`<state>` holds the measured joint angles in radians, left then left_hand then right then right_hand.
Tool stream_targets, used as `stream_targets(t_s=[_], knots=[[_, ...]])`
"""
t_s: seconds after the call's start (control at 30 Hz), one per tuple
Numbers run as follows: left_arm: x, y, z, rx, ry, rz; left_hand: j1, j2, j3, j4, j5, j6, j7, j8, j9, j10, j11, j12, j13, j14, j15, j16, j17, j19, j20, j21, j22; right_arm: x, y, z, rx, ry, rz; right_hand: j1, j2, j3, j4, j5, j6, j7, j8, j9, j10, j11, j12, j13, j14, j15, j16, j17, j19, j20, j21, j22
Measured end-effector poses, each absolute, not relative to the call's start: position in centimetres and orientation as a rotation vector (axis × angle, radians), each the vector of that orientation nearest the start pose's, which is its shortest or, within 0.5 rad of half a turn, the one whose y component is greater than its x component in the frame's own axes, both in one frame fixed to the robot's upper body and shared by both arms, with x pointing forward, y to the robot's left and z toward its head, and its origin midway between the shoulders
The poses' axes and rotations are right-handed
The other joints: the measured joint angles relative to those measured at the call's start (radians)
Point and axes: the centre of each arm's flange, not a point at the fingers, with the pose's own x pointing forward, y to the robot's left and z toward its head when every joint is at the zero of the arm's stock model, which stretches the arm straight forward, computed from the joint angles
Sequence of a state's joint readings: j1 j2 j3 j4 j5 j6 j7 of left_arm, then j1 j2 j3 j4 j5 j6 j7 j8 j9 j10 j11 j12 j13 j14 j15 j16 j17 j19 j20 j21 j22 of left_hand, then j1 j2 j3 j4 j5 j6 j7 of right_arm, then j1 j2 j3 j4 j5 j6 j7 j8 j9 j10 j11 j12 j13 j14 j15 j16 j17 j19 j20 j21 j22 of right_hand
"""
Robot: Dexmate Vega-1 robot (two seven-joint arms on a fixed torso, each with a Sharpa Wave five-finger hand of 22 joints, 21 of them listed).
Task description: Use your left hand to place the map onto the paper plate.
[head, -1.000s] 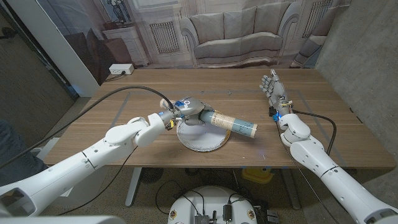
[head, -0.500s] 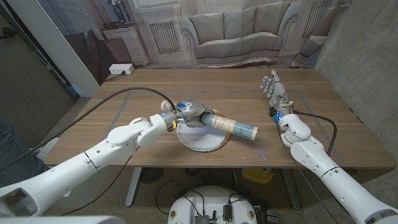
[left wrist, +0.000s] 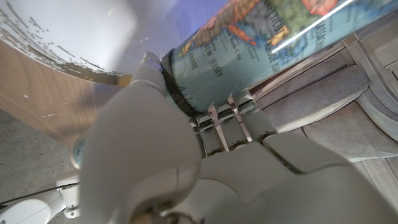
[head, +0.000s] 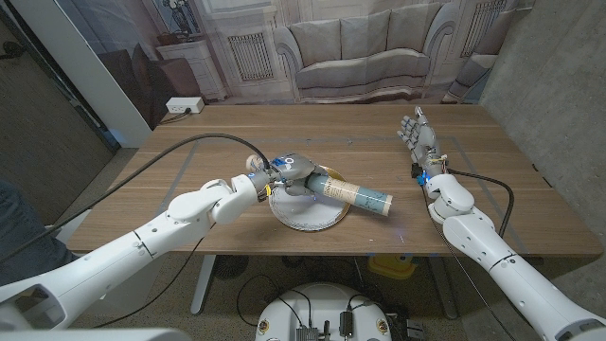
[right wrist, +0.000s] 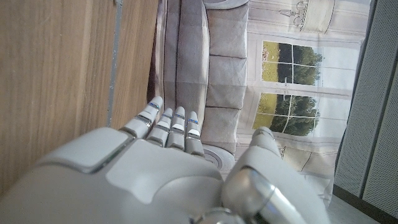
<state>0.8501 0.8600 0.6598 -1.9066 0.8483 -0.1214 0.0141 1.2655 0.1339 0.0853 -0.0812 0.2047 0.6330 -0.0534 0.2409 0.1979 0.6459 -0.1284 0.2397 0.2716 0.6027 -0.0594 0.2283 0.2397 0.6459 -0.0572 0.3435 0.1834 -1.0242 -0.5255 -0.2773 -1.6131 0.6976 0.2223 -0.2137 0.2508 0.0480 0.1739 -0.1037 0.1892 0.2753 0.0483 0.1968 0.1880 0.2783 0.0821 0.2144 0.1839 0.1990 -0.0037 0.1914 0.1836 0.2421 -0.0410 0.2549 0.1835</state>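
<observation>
A rolled map [head: 356, 192], pale blue with printed land areas, is held by my left hand [head: 295, 170] at its left end. The roll slants over the white paper plate [head: 305, 215] at the table's front middle, its free end reaching past the plate's right rim. In the left wrist view my fingers [left wrist: 227, 127] wrap the map [left wrist: 249, 46] close up, with the plate [left wrist: 62, 31] just beyond. My right hand [head: 415, 132] is raised above the table at the right, fingers apart, holding nothing, and its back [right wrist: 155, 168] shows in the right wrist view.
The wooden table [head: 189, 189] has faint tape lines on both sides. A black cable [head: 170, 152] arcs above the left arm. A backdrop printed with a sofa hangs behind the far edge. A white power strip [head: 184, 105] lies on the table's far left corner.
My left hand has moved slightly down with the map, bringing the roll a little closer to the plate. The right hand has stayed put.
</observation>
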Motion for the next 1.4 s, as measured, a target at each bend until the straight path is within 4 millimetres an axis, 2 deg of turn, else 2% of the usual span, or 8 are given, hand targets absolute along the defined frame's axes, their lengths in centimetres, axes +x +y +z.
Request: stream_targets(t_s=[0.17,0.57,0.87,1.07,1.4], knots=[[53.8,13.9,-3.3,1.741,-0.979,-0.252,-0.001,-0.001,0.0,0.0,0.0,0.0,0.0,-0.004,0.0,-0.003,-0.003,-0.008,0.0,-0.004,0.003,-0.008,0.0,0.0,0.0,-0.004,0.0,60.1,-29.1,-2.6,0.206,-0.617,0.069,0.004,0.004,0.0,0.0,0.0,0.0,0.0,0.0,0.0,0.0,0.0,0.0,0.0,0.0,0.0,0.0,0.0,0.0,0.0,0.0,0.0],[53.9,13.6,-3.2,1.777,-0.945,-0.242,-0.016,-0.005,-0.004,0.004,-0.006,-0.035,-0.013,-0.023,0.0,-0.036,-0.014,-0.025,0.0,-0.064,0.009,-0.025,0.0,-0.057,-0.002,-0.028,0.0,60.2,-29.2,-2.7,0.216,-0.617,0.059,0.004,0.004,0.0,0.0,0.0,0.005,0.005,0.0,0.0,0.0,0.0,0.0,0.0,0.0,0.0,0.0,0.0,0.0,0.0,-0.004,0.0],[53.8,13.3,-3.0,1.809,-0.927,-0.231,-0.036,-0.012,-0.011,0.014,-0.006,-0.085,-0.035,-0.038,0.001,-0.097,-0.026,-0.044,-0.002,-0.151,0.012,-0.04,-0.003,-0.156,0.023,-0.074,0.0,60.3,-29.4,-2.7,0.221,-0.622,0.055,0.004,0.004,0.0,0.0,0.0,0.005,0.005,0.0,0.0,0.0,0.0,0.0,0.0,0.0,0.0,0.0,0.0,0.0,0.0,-0.004,0.0],[53.7,13.2,-2.9,1.828,-0.919,-0.225,-0.049,-0.017,-0.013,0.02,-0.012,-0.114,-0.045,-0.046,0.001,-0.128,-0.038,-0.046,-0.007,-0.18,0.011,-0.04,-0.007,-0.184,0.031,-0.091,0.0,60.2,-29.6,-2.8,0.225,-0.623,0.051,0.004,0.004,0.0,0.0,0.0,0.005,0.005,0.0,0.0,0.0,0.0,0.0,0.0,0.0,0.0,0.0,0.0,0.0,0.0,-0.004,0.0],[53.5,13.0,-2.8,1.849,-0.905,-0.22,-0.083,-0.036,-0.029,0.034,-0.014,-0.161,-0.058,-0.054,0.001,-0.167,-0.038,-0.046,-0.012,-0.215,0.016,-0.04,-0.012,-0.217,0.048,-0.108,0.0,60.0,-29.7,-3.0,0.229,-0.623,0.049,0.004,0.004,0.0,0.0,0.0,0.005,0.005,0.0,0.0,0.0,0.0,0.0,0.0,0.0,0.0,0.0,0.0,0.0,0.0,-0.008,0.0]])
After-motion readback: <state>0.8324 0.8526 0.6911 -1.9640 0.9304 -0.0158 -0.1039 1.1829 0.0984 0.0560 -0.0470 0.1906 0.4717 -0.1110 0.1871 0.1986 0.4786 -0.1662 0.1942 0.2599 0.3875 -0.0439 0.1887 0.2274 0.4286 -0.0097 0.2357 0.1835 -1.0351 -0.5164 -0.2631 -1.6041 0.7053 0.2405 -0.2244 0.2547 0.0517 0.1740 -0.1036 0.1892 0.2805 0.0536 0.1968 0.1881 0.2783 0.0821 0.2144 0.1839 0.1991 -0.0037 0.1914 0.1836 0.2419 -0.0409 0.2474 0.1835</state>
